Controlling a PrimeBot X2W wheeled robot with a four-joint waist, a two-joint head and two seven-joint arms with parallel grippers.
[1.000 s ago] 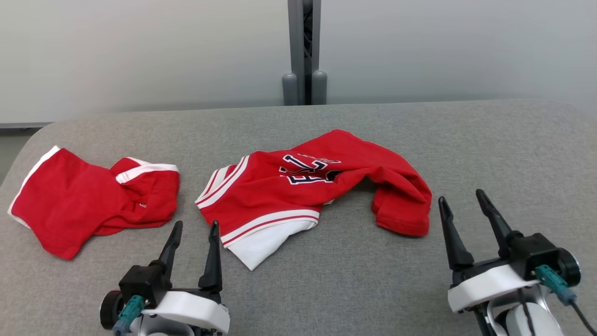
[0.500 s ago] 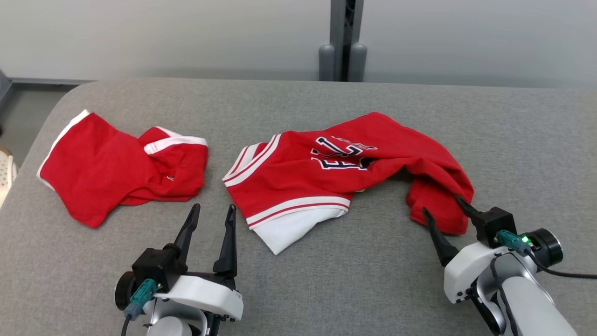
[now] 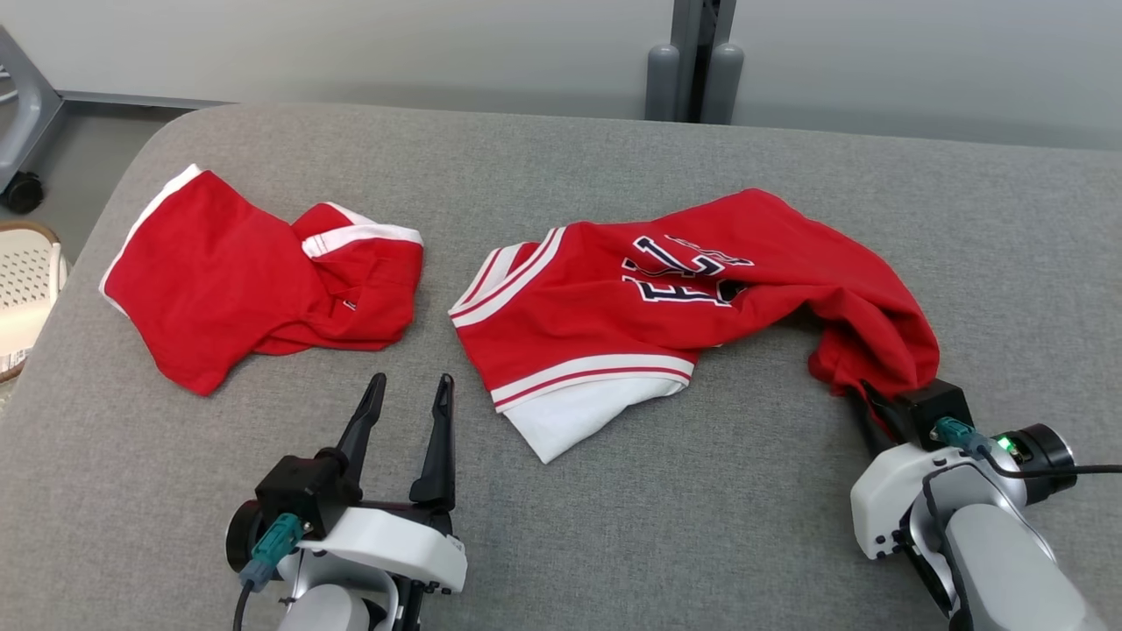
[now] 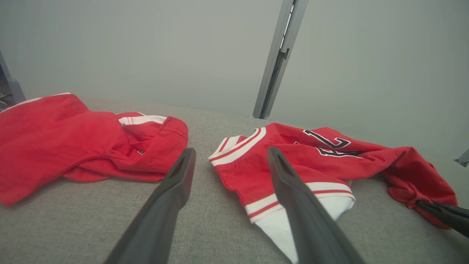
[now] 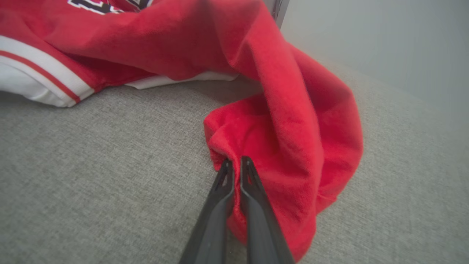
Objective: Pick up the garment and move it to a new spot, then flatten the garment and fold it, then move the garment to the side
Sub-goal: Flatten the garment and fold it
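The garment [image 3: 614, 324] is a red jersey with white stripes and dark lettering, lying crumpled across the middle of the grey padded table [image 3: 701, 526]. My right gripper [image 3: 863, 390] is shut on the bunched red edge at its right end; in the right wrist view the two fingers pinch a fold of the garment [image 5: 293, 110] at the gripper [image 5: 234, 161]. My left gripper [image 3: 412, 381] stands open above the table, just left of the garment's striped white end. Seen from the left wrist, the gripper [image 4: 231, 150] frames the garment [image 4: 293, 161], and the right gripper [image 4: 439, 211] shows at the far right.
A second red garment with white trim [image 3: 254, 280] lies crumpled at the table's left, also seen from the left wrist [image 4: 73, 146]. A white basket [image 3: 26, 289] sits off the left edge. A grey post [image 3: 697, 61] stands behind the table.
My right gripper moved forward to the garment's right end and shut on the red fabric. The camera shifted, so the whole scene slid right. The left gripper stays open.
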